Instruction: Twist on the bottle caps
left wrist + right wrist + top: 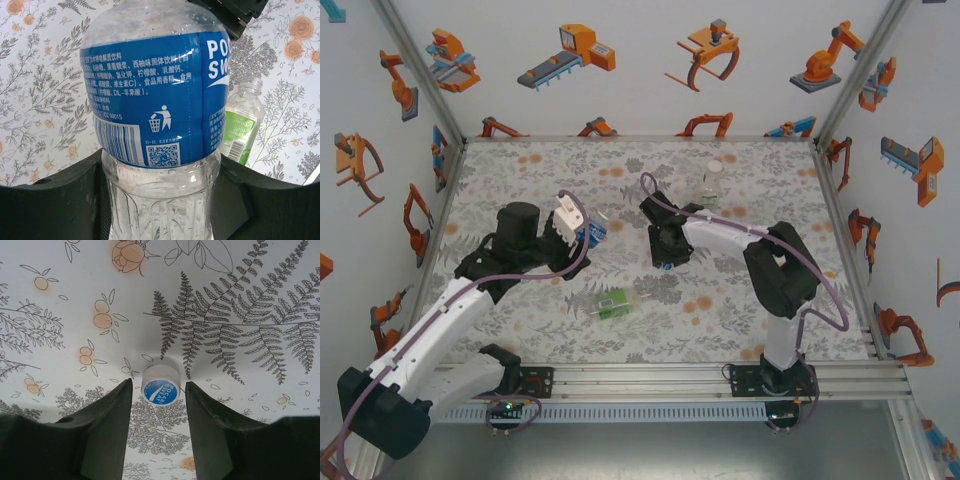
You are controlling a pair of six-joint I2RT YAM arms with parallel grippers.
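Observation:
My left gripper [572, 226] is shut on the blue-labelled bottle [155, 95], gripping its clear ribbed part just past the label and holding it off the table. The green-labelled bottle [613, 303] lies on its side on the floral cloth, its neck open [242, 127]. My right gripper [159, 390] points down at the cloth, open. A white cap with a blue top [161, 385] lies between its fingertips, touching neither finger. The taller squarish bottle [711, 186] stands at the back.
The floral cloth [530, 170] is walled by white panels and metal posts. A small white round cap [728, 157] sits on the tall bottle's top. The right arm's black link [235, 15] hangs just past the blue bottle's far end.

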